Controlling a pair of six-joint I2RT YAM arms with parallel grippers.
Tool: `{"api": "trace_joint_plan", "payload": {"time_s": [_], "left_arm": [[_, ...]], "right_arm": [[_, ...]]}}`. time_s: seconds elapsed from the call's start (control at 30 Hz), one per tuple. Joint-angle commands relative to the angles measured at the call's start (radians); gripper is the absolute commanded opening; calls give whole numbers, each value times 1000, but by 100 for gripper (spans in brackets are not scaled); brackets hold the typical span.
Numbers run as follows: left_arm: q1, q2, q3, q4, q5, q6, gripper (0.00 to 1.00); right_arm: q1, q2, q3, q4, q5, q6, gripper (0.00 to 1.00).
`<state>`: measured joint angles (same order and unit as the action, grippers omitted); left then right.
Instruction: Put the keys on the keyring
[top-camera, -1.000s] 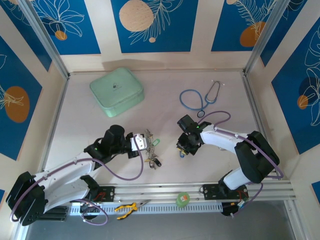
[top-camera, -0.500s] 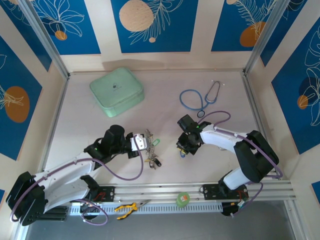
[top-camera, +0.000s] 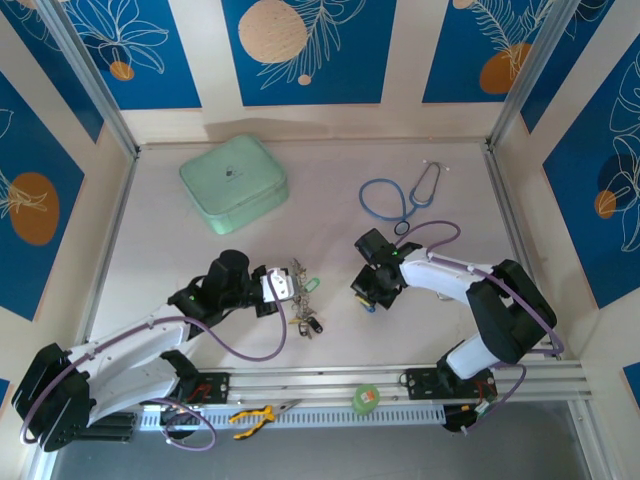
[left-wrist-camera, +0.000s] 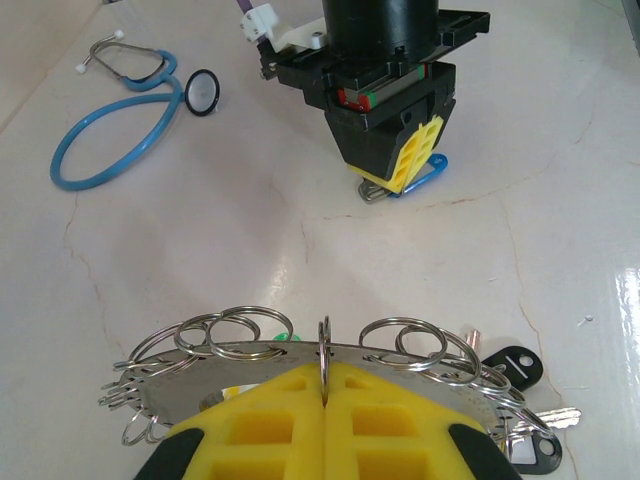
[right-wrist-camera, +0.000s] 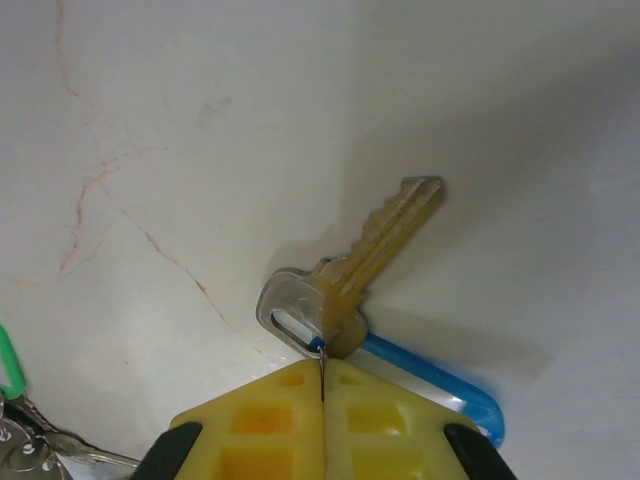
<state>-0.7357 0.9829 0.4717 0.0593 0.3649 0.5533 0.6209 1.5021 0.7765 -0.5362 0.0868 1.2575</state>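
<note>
Right claw (right-wrist-camera: 322, 388) pinches a blue-tagged key (right-wrist-camera: 385, 236), left claw (left-wrist-camera: 325, 388) pinches the keyring (left-wrist-camera: 252, 352), mint case (top-camera: 233, 185) sits closed.

Brass key (right-wrist-camera: 385, 235) (blue tag (right-wrist-camera: 440, 385)).

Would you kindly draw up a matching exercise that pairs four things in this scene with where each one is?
Things:
1. keyring
2. blue-tagged key
3. stethoscope
4. mint case

Places:
A. far left part of the table
B. clamped in the left hand
C. lying loose on the far right part of the table
D. on the table, pinched at its head end by the right hand

Pairs: 1-B, 2-D, 3-C, 4-A
</note>
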Motion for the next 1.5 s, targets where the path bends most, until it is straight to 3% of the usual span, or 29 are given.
{"api": "trace_joint_plan", "payload": {"time_s": [0.0, 0.3, 0.53, 0.9, 1.2, 1.47], "left_arm": [[-11, -12, -8, -26, 23, 18, 0], [-11, -14, -13, -2, 25, -6, 0], [-10, -12, -17, 1, 23, -11, 0], [-11, -6, -18, 1, 18, -5, 0], [-10, -7, -16, 1, 19, -4, 0], [-11, -8, -17, 1, 20, -3, 0]], "right_arm": [[9, -64, 20, -50, 31, -82, 0], [89, -188, 47, -72, 6, -639, 0], [162, -239, 30, -16, -48, -888, 0], [150, 64, 183, -146, 52, -814, 0], [148, 163, 199, -130, 85, -785, 0], [148, 165, 205, -140, 96, -771, 27]]}}
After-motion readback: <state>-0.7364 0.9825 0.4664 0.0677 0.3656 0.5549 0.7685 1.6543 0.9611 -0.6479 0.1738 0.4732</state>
